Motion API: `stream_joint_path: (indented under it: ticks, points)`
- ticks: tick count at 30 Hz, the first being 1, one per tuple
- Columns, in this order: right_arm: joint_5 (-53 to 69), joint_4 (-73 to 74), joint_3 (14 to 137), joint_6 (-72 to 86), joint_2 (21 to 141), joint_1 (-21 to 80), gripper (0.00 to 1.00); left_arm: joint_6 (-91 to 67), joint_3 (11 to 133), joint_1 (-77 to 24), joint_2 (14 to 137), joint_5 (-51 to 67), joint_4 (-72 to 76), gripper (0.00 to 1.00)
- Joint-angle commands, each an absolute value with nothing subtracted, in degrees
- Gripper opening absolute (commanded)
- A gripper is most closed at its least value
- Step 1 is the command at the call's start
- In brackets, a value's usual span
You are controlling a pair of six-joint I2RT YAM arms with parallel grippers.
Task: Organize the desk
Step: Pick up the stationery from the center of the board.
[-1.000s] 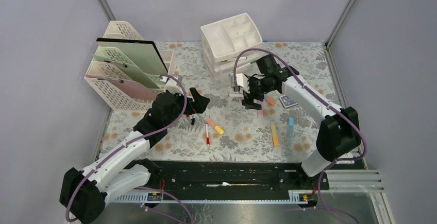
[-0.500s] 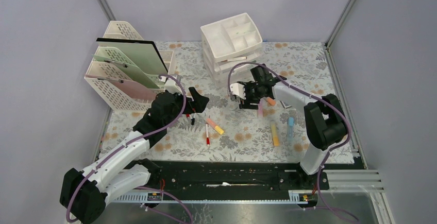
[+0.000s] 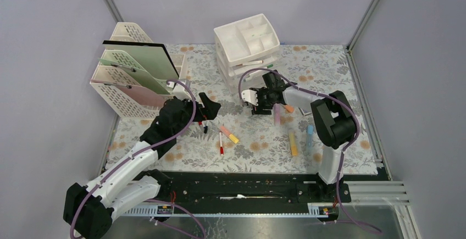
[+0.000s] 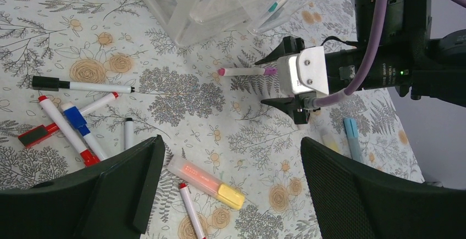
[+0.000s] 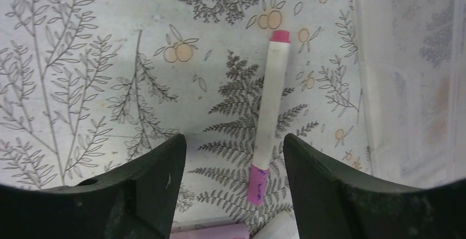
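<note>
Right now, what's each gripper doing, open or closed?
Left gripper: open, holding nothing.
Right gripper: open, pink-capped marker between its fingers, not gripped.

One desk (image 3: 329, 68). Two robot arms: left arm (image 3: 137, 151), right arm (image 3: 324, 121). One file rack (image 3: 129, 93), one drawer unit (image 3: 247, 44).

Seven loose markers:
- one black marker (image 4: 82, 86)
- three red markers (image 4: 66, 129), (image 4: 101, 100), (image 4: 189, 211)
- one blue marker (image 4: 82, 126)
- one short black-capped marker (image 4: 128, 134)
- one pink-ended marker (image 4: 247, 71)

Four highlighters:
- one orange-yellow highlighter (image 3: 229, 134)
- one yellow highlighter (image 3: 292, 143)
- one blue highlighter (image 3: 309, 136)
- one pink highlighter (image 3: 277, 117)

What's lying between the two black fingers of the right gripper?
A white marker with pink ends lies on the fern-printed desk cloth between the fingers of the open right gripper, touching neither. The right wrist view shows it.
</note>
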State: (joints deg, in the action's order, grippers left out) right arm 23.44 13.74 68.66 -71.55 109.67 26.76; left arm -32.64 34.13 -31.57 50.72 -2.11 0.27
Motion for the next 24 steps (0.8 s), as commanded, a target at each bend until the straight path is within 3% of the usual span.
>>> stream_joint_path:
  ticks: [1, 7, 17, 24]
  points:
    - [22.84, 11.17, 71.61, -71.7, 111.01, 26.72, 0.71, -32.51, 35.15, -31.1, 50.69, -3.24, 2.36, 0.99]
    - [21.9, 11.54, 72.39, -71.07, 113.21, 26.62, 0.64, -32.24, 35.85, -30.86, 51.99, -2.7, 2.91, 0.99]
    - [22.61, 18.17, 72.99, -70.48, 113.84, 26.45, 0.26, -32.15, 36.26, -30.59, 53.18, -1.85, 3.77, 0.99]
    - [24.09, 22.8, 70.1, -68.82, 109.83, 26.75, 0.13, -32.12, 35.78, -30.36, 53.39, -1.2, 5.03, 0.99]
